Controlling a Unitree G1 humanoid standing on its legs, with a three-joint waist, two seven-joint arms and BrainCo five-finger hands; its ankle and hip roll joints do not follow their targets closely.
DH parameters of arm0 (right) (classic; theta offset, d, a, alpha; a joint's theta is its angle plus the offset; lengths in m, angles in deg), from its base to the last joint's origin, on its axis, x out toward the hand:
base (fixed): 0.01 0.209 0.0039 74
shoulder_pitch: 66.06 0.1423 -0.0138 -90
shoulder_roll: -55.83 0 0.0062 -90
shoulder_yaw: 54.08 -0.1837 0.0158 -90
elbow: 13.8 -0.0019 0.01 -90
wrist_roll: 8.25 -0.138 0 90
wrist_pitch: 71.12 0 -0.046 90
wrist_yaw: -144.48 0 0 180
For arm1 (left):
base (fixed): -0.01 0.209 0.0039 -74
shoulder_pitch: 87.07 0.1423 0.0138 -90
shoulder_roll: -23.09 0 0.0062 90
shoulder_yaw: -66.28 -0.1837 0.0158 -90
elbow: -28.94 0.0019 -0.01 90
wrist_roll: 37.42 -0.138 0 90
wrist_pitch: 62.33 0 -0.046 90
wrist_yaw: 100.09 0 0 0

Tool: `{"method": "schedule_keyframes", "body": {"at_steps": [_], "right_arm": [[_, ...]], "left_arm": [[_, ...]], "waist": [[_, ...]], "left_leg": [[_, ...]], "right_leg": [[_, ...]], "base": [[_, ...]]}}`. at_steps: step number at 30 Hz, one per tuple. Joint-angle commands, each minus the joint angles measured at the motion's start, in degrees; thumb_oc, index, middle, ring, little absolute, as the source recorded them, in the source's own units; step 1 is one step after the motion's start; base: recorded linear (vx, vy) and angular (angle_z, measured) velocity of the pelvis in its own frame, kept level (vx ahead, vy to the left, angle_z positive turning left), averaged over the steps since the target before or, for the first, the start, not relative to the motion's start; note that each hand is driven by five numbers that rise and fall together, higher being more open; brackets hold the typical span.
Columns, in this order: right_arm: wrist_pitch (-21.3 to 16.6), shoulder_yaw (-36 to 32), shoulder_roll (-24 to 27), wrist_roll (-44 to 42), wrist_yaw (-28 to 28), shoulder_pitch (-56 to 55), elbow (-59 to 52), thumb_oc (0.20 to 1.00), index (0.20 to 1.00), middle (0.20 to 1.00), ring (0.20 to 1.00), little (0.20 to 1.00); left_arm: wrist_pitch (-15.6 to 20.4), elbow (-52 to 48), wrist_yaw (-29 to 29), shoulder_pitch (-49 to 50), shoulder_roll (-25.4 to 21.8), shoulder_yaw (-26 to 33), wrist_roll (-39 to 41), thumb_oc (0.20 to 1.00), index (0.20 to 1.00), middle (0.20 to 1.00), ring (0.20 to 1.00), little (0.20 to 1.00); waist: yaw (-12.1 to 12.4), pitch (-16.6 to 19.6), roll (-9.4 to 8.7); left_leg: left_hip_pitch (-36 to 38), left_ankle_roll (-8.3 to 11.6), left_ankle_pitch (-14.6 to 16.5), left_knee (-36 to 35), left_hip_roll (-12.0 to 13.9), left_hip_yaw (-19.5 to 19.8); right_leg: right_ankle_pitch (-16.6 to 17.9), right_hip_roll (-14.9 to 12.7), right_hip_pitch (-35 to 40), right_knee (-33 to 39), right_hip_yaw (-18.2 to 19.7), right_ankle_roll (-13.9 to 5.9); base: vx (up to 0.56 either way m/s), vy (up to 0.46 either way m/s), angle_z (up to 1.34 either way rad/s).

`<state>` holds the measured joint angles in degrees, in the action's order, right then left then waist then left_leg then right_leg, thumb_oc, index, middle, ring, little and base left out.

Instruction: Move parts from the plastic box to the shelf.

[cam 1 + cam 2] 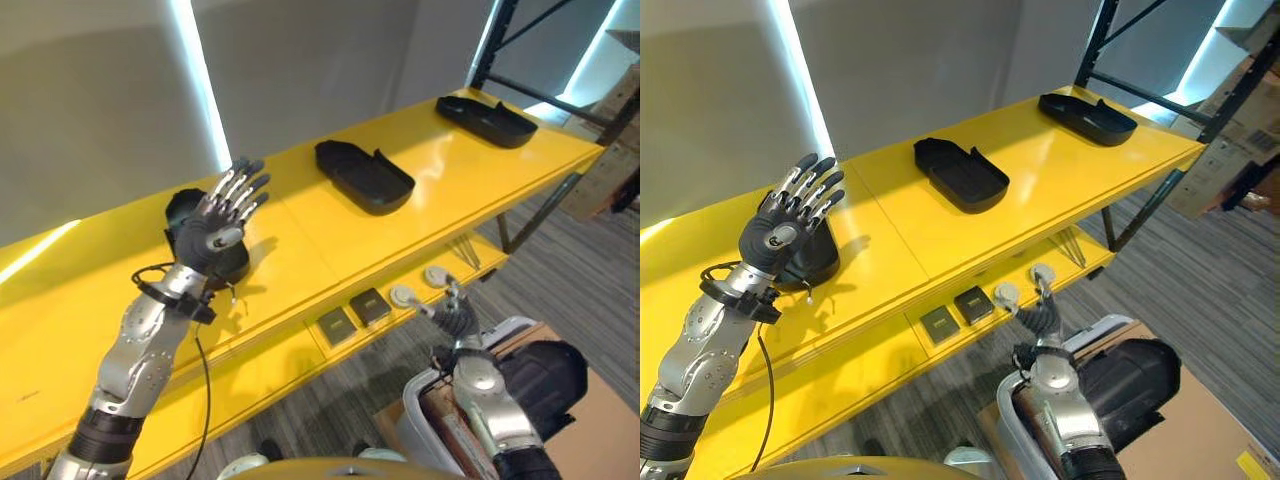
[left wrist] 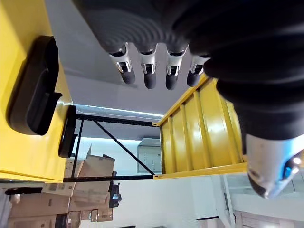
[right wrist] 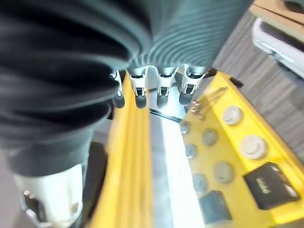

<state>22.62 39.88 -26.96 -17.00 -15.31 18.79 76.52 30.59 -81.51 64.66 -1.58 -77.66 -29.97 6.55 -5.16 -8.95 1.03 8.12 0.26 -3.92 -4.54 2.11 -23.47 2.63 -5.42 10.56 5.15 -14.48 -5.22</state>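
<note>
My left hand (image 1: 213,228) is raised over the yellow shelf top (image 1: 300,250), fingers straight and spread, holding nothing. Just behind and under it a black moulded part (image 1: 182,208) rests on the shelf. Two more black parts lie further right on the same surface, one in the middle (image 1: 365,177) and one at the far end (image 1: 487,120). My right hand (image 1: 455,320) hangs low in front of the shelf, open, above the pale plastic box (image 1: 412,412). A bulky black part (image 1: 545,375) sits in that box. In the right wrist view the fingers (image 3: 159,90) are straight.
The lower yellow shelf holds small dark square blocks (image 1: 352,315), several pale round discs (image 1: 420,286) and thin rods (image 1: 465,252). A dark steel rack upright (image 1: 490,45) stands at the far right. Cardboard boxes (image 1: 1240,110) stand beyond it. Brown cardboard (image 1: 600,425) lies under the box.
</note>
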Motion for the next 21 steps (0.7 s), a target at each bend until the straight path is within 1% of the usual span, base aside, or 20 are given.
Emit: {"method": "schedule_keyframes", "body": {"at_steps": [1, 2, 3, 4, 5, 6, 7, 8, 9, 10, 11, 13, 14, 15, 16, 17, 18, 21], "right_arm": [[-3.1, -2.9, 2.2, -0.7, 2.8, 3.2, -4.3, 1.000, 1.000, 1.000, 1.000, 1.000], [-3.9, -3.8, 3.3, -0.9, 3.1, 4.4, -6.7, 1.000, 1.000, 1.000, 1.000, 1.000], [-4.6, -3.9, 3.8, -0.7, 2.8, 5.5, -7.3, 1.000, 1.000, 1.000, 1.000, 1.000], [-5.2, -3.8, 5.3, -0.4, 2.9, 8.9, -8.5, 1.000, 1.000, 1.000, 1.000, 1.000], [-5.2, -3.9, 5.6, -0.1, 3.2, 9.2, -8.8, 1.000, 1.000, 1.000, 1.000, 1.000], [-4.8, -4.5, 6.1, -0.2, 3.8, 9.5, -10.1, 1.000, 1.000, 1.000, 1.000, 1.000], [-5.0, -5.4, 6.5, -0.9, 3.6, 8.9, -11.6, 1.000, 1.000, 1.000, 1.000, 1.000], [-5.5, -6.2, 6.8, -1.6, 3.5, 8.0, -13.1, 1.000, 1.000, 1.000, 1.000, 1.000], [-5.9, -6.5, 6.9, -1.7, 3.7, 7.6, -13.6, 1.000, 1.000, 1.000, 1.000, 1.000], [-6.6, -7.4, 6.9, -2.0, 3.8, 6.4, -14.9, 1.000, 1.000, 1.000, 1.000, 1.000], [-7.9, -8.9, 6.9, -2.5, 3.0, 4.7, -16.6, 1.000, 1.000, 1.000, 1.000, 1.000], [-8.7, -9.9, 6.7, -3.1, 2.2, 3.4, -17.7, 1.000, 1.000, 1.000, 1.000, 1.000], [-9.0, -10.1, 6.4, -4.1, 0.9, 2.9, -18.6, 1.000, 1.000, 1.000, 1.000, 1.000], [-8.8, -9.7, 6.1, -4.7, 0.1, 2.9, -19.3, 1.000, 1.000, 1.000, 1.000, 1.000], [-8.5, -8.7, 5.8, -5.5, 0.8, 3.6, -20.1, 1.000, 1.000, 1.000, 1.000, 1.000], [-8.4, -8.5, 5.7, -5.5, 0.8, 3.7, -20.1, 1.000, 1.000, 1.000, 1.000, 1.000], [-8.3, -7.9, 5.5, -5.2, 1.8, 4.3, -20.2, 1.000, 1.000, 1.000, 1.000, 1.000], [-7.9, -6.0, 4.6, -4.3, 3.6, 6.2, -19.5, 1.000, 1.000, 1.000, 1.000, 1.000]], "left_arm": [[4.5, -3.6, -3.7, 0.7, 0.8, 2.5, 3.1, 1.000, 1.000, 1.000, 1.000, 1.000], [4.4, -5.0, -3.4, 1.3, 1.4, 2.8, 2.0, 1.000, 1.000, 1.000, 1.000, 1.000], [4.4, -5.6, -2.3, 1.5, 1.5, 2.9, 1.1, 1.000, 1.000, 1.000, 1.000, 1.000], [3.3, -6.8, -1.3, 1.3, 1.9, 3.3, 0.2, 1.000, 1.000, 1.000, 1.000, 1.000], [3.0, -6.9, -1.5, 1.2, 2.1, 3.3, 0.2, 1.000, 1.000, 1.000, 1.000, 1.000], [2.0, -6.8, -2.2, 0.9, 2.4, 3.1, 0.5, 1.000, 1.000, 1.000, 1.000, 1.000], [1.8, -6.8, -1.9, 0.7, 2.4, 2.9, 0.8, 1.000, 1.000, 1.000, 1.000, 1.000], [1.2, -6.6, -1.7, 0.2, 2.1, 2.5, 1.6, 1.000, 1.000, 1.000, 1.000, 1.000], [1.1, -6.4, -1.9, 0.0, 2.1, 2.3, 1.9, 1.000, 1.000, 1.000, 1.000, 1.000], [0.9, -6.0, -1.5, -1.0, 1.8, 1.4, 2.4, 1.000, 1.000, 1.000, 1.000, 1.000], [0.8, -5.4, -0.2, -2.6, 2.0, -0.2, 2.2, 1.000, 1.000, 1.000, 1.000, 1.000], [0.7, -5.2, 0.5, -3.1, 2.0, -0.8, 1.9, 1.000, 1.000, 1.000, 1.000, 1.000], [1.0, -5.4, 2.0, -2.8, 1.9, -1.0, 1.2, 1.000, 1.000, 1.000, 1.000, 1.000], [1.2, -5.9, 3.2, -2.3, 1.8, -0.9, 0.6, 1.000, 1.000, 1.000, 1.000, 1.000], [1.5, -6.6, 3.4, -1.7, 1.8, -0.8, 0.4, 1.000, 1.000, 1.000, 1.000, 1.000], [1.6, -6.6, 3.5, -1.7, 1.8, -0.8, 0.4, 1.000, 1.000, 1.000, 1.000, 1.000], [1.8, -6.8, 3.6, -1.6, 1.6, -1.0, 0.6, 1.000, 1.000, 1.000, 1.000, 1.000], [2.2, -6.7, 4.2, -2.6, 1.3, -2.4, 0.6, 1.000, 1.000, 1.000, 1.000, 1.000]], "waist": [[1.4, 0.4, -0.21], [2.6, 0.5, -0.13], [3.4, 0.4, -0.09], [5.8, -0.1, -0.34], [5.9, -0.2, -0.33], [5.7, -0.5, -0.12], [5.0, -0.9, 0.06], [4.2, -1.2, 0.19], [4.0, -1.4, 0.24], [3.0, -1.8, 0.38], [1.4, -2.7, 0.60], [0.6, -3.4, 0.59], [0.4, -4.1, 0.65], [0.7, -4.8, 0.59], [1.4, -5.2, 0.86], [1.6, -5.1, 0.80], [1.8, -5.1, 1.14], [2.2, -4.6, 1.92]], "left_leg": [[2.5, 2.89, 3.4, 0.7, 4.3, 4.3], [1.2, 1.77, 4.9, 2.1, 1.6, 10.4], [0.7, 0.98, 6.2, 3.2, -0.5, 14.8], [-1.7, -1.30, 8.5, 7.5, -6.1, 25.3], [-1.9, -1.51, 8.7, 7.8, -6.6, 25.9], [-1.9, -1.89, 9.1, 8.3, -7.2, 25.7], [-1.6, -2.23, 9.4, 8.6, -7.3, 24.6], [-1.4, -2.54, 9.6, 8.7, -7.4, 23.8], [-1.2, -2.65, 9.7, 8.7, -7.4, 23.5], [-0.9, -3.05, 10.1, 8.6, -7.6, 22.9], [-0.1, -3.62, 10.4, 8.0, -8.0, 21.5], [0.7, -3.79, 10.4, 7.4, -7.9, 20.1], [1.9, -3.81, 10.7, 6.5, -7.8, 18.0], [2.9, -3.88, 10.9, 5.6, -7.7, 15.0], [3.8, -4.18, 10.8, 4.0, -7.4, 11.1], [3.6, -4.23, 10.6, 3.9, -7.4, 10.7], [3.7, -4.53, 10.4, 3.1, -7.1, 9.2], [2.8, -5.30, 9.7, 2.3, -6.2, 6.6]], "right_leg": [[-0.6, 0.2, -1.9, -0.2, 1.4, -0.69], [-0.3, 0.6, -2.7, -0.2, 4.5, -0.78], [-0.3, 1.0, -2.9, -0.2, 6.4, -0.97], [1.3, 1.4, -4.2, -0.2, 12.7, -1.39], [1.5, 1.4, -4.4, -0.2, 13.4, -1.52], [2.2, 1.3, -4.9, -0.2, 14.5, -1.95], [2.8, 1.2, -5.3, -0.3, 15.1, -2.22], [3.3, 0.9, -5.9, -0.6, 15.6, -2.55], [3.5, 0.8, -6.2, -0.7, 15.8, -2.69], [4.3, 0.3, -7.3, -1.0, 16.3, -3.30], [5.9, -0.5, -9.6, -1.8, 16.3, -4.45], [7.1, -1.1, -11.2, -2.4, 15.3, -5.25], [8.2, -2.1, -12.1, -3.1, 12.0, -6.16], [9.8, -3.4, -13.5, -5.2, 7.7, -7.14], [10.4, -5.1, -14.9, -8.8, 2.5, -7.99], [10.6, -5.4, -15.2, -9.2, 2.2, -7.97], [9.9, -6.2, -15.4, -11.5, 0.5, -8.07], [7.1, -8.0, -14.4, -16.0, -1.8, -7.13]], "base": [[0.00, 0.057, -0.36], [0.00, 0.069, -0.57], [-0.08, 0.128, -1.69], [-0.08, 0.101, -2.22], [-0.12, 0.143, -2.89], [-0.08, 0.130, -2.49], [-0.10, 0.168, -2.06], [-0.09, 0.130, -1.39], [-0.11, 0.138, -0.83], [-0.18, 0.158, -0.93], [-0.19, 0.158, -0.93], [-0.12, 0.092, -0.82], [-0.12, 0.055, -0.73], [-0.21, 0.046, -1.67], [-0.21, 0.016, -2.07], [-0.20, -0.002, -2.27], [-0.14, -0.025, -1.52], [-0.14, -0.070, -0.75]]}}
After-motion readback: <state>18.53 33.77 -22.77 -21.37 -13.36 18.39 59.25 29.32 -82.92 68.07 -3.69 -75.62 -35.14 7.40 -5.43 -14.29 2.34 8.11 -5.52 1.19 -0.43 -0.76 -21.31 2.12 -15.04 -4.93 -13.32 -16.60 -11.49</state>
